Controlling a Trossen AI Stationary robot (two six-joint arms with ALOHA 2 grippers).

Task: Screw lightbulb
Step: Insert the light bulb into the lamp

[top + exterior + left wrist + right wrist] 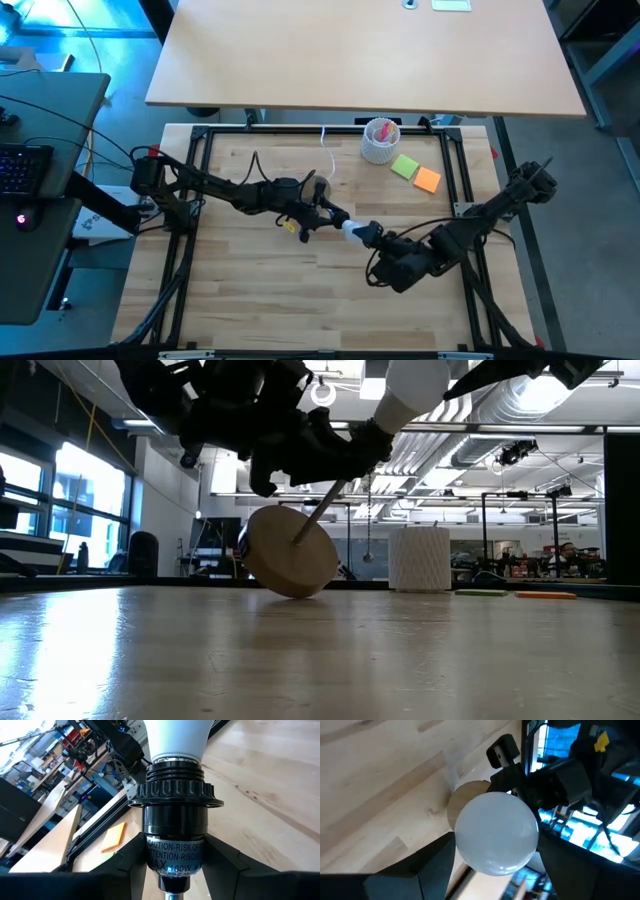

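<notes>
Your right gripper (495,865) is closing on the lightbulb (496,833) near the table (260,300) middle. Your left gripper (175,870) squeezes the black socket (176,827). The bulb's base sits in the socket's mouth. The wooden disc (290,550) tilts, one edge on the table.

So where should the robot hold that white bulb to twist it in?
Best around the lightbulb's round globe, coming from its far end, opposite the black socket. The right end effector is just closing on it so; the neck is seated in the socket, which the left end effector holds.
</notes>
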